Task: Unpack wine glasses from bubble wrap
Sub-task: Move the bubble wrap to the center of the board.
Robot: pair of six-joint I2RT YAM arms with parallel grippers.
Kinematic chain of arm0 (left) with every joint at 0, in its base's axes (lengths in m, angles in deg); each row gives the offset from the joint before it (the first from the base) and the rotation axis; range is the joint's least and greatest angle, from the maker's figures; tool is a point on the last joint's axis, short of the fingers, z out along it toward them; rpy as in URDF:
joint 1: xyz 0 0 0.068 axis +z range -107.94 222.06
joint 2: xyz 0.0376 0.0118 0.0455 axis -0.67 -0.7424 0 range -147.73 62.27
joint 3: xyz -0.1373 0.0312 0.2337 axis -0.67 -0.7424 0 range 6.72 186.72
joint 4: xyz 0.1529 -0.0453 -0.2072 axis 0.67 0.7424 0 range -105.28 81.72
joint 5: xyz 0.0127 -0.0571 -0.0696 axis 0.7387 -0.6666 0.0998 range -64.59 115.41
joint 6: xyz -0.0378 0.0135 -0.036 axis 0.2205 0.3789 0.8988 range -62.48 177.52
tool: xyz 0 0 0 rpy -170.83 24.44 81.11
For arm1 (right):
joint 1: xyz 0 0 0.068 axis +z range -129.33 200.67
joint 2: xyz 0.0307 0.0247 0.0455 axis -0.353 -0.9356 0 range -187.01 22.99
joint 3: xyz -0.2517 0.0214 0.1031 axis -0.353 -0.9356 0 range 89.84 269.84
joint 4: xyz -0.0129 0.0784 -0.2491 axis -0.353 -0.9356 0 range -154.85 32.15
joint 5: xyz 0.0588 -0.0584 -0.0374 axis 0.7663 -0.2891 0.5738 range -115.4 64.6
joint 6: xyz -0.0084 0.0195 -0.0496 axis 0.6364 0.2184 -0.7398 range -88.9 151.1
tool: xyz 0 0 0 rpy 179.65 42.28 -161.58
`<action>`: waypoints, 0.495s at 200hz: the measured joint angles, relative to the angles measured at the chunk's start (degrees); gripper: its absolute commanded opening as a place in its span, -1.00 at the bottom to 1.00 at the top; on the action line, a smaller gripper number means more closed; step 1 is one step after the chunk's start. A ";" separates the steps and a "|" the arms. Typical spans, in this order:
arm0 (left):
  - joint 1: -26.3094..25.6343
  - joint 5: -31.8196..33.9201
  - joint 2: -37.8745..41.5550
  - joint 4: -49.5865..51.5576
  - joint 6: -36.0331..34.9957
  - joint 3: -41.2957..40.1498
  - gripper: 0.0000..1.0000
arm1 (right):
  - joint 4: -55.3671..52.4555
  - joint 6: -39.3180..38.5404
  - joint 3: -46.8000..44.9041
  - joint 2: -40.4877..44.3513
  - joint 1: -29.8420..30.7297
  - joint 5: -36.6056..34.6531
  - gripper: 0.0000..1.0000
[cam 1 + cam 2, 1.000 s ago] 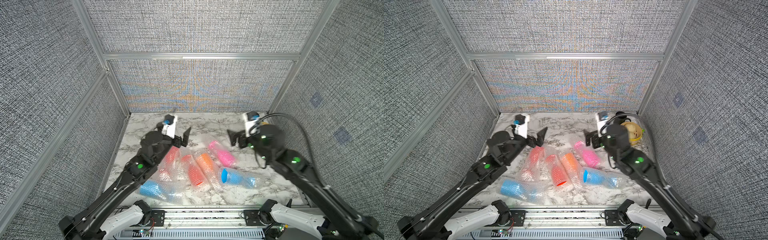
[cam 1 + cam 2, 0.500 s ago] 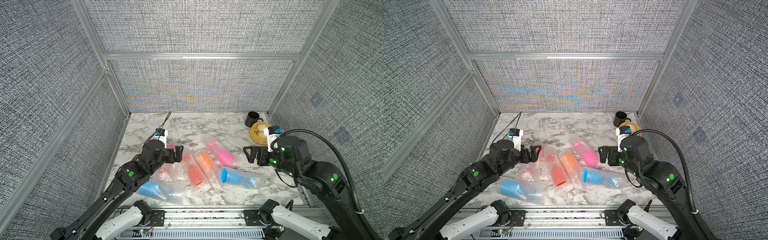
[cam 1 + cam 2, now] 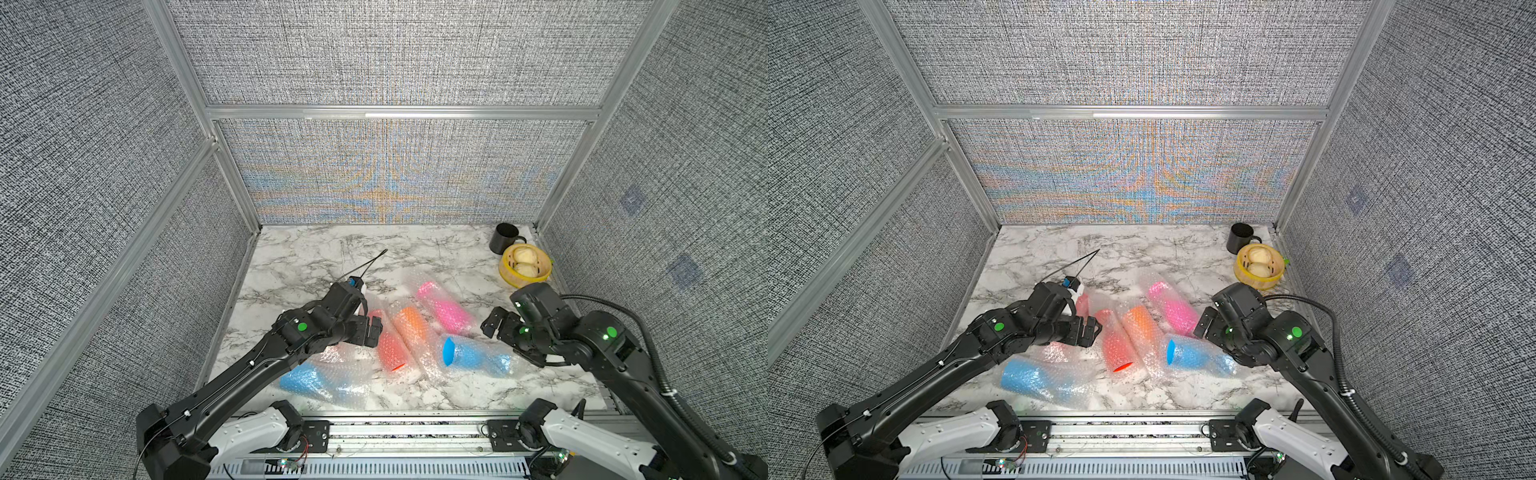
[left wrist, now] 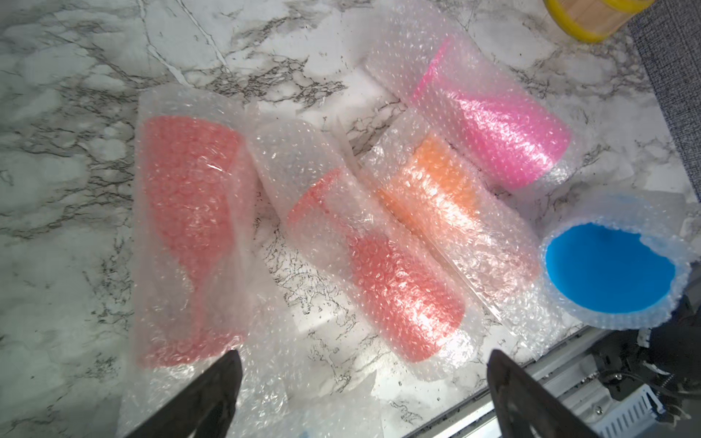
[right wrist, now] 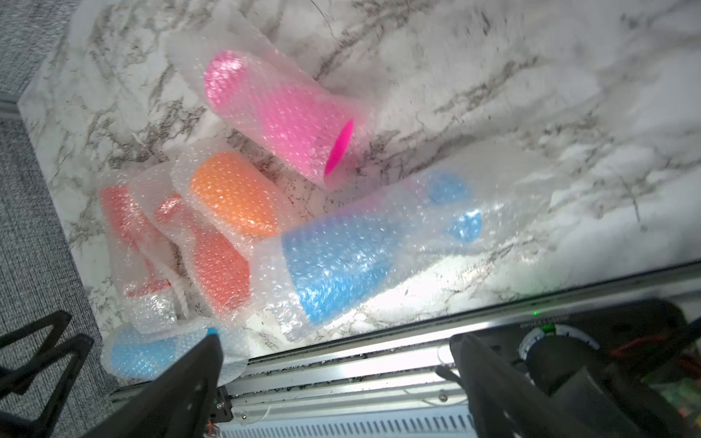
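The left gripper (image 4: 362,358) is spread wide, nothing between its jaws, poised over the two red ones. A red glass (image 4: 186,227) lies right below it, mostly hidden by the gripper in both top views. The second red glass (image 3: 390,353) lies alongside, its mouth showing bare at the near end of its wrap.

The right gripper (image 5: 335,341) is just as wide and empty. It hovers well above the table near the pink glass (image 3: 444,309) and a blue glass (image 3: 469,353); it touches neither.

All six glasses lie on their sides on the table (image 3: 311,257), each inside its own sleeve of bubble wrap (image 4: 296,151). The orange glass (image 3: 411,328) lies between the second red glass and the pink glass. The blue glass has its open mouth turned toward the orange one, the wrap ending at its rim. The second blue glass (image 3: 309,376) lies by the front edge, partly under the left arm (image 3: 257,365).

In the far right corner a black mug (image 3: 503,237) stands upright; its inside is too dark to read. Just beside it is a yellow basket (image 3: 503,270) holding two pale round lumps (image 3: 524,254).
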 measured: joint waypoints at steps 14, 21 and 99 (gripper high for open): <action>-0.48 0.00 0.00 -0.48 -0.63 -0.37 1.00 | -0.31 5.35 -2.43 0.09 -0.07 0.55 0.98; -0.68 0.02 0.26 -1.05 -0.70 -0.85 1.00 | -0.31 8.00 -3.80 0.35 -0.31 0.61 0.98; -0.90 -0.44 4.57 -5.46 -0.74 -6.84 0.99 | 6.32 31.30 -20.68 5.22 -5.27 0.79 0.98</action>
